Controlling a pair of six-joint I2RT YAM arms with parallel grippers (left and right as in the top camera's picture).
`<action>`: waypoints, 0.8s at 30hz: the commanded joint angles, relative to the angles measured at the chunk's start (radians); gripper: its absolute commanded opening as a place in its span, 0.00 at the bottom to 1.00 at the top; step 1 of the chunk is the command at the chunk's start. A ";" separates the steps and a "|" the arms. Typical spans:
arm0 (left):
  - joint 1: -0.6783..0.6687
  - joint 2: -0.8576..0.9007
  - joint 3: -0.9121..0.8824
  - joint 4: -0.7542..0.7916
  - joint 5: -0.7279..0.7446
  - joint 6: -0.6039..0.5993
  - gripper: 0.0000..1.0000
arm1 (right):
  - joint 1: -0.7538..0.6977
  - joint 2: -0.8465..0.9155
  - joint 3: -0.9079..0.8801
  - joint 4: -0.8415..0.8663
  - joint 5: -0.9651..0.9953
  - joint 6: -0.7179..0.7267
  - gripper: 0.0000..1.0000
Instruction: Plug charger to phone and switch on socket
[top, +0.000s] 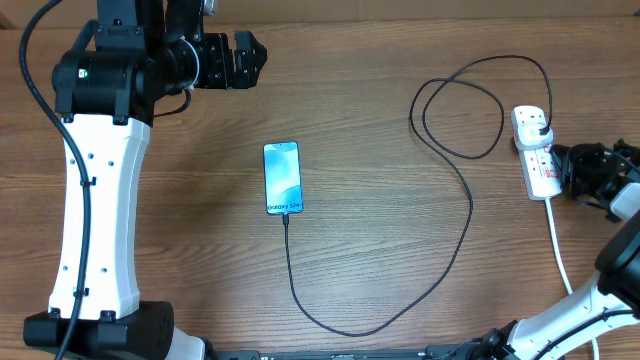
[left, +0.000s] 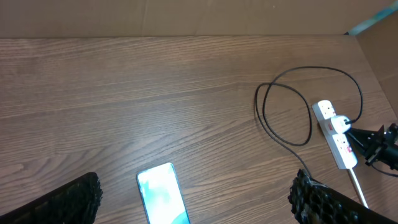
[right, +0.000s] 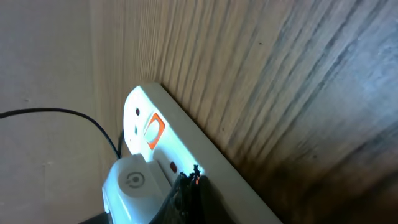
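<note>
1. Right gripper (right: 188, 185) is down at the socket (top: 536, 150). From my wrist feed the fingers look pinched together with nothing between them, and the tip touches the strip's white face just below the red switch (right: 152, 131).
2. Left gripper (top: 255, 60) hangs over the far left of the table (top: 190, 230), fingers spread wide and holding nothing, well away from everything.
3. Socket's long axis runs near-to-far, tilted a touch. Its white cord (top: 558, 250) leaves the near end.
4. Phone (top: 282, 178) lies flat mid-table, screen up, long axis also near-to-far, with the text end facing my side.
5. Charger (top: 462, 240) meets the phone's near short edge, sweeps round to the right, loops once, and ends at the socket's far end.
</note>
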 joint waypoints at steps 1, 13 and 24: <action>0.002 0.009 0.002 -0.001 0.014 0.005 1.00 | 0.011 0.010 0.016 0.005 -0.006 -0.001 0.04; 0.002 0.009 0.002 -0.001 0.014 0.005 1.00 | 0.045 0.010 0.016 -0.013 -0.021 -0.001 0.04; 0.002 0.009 0.002 -0.001 0.014 0.005 1.00 | 0.102 0.010 0.015 -0.064 0.032 0.000 0.04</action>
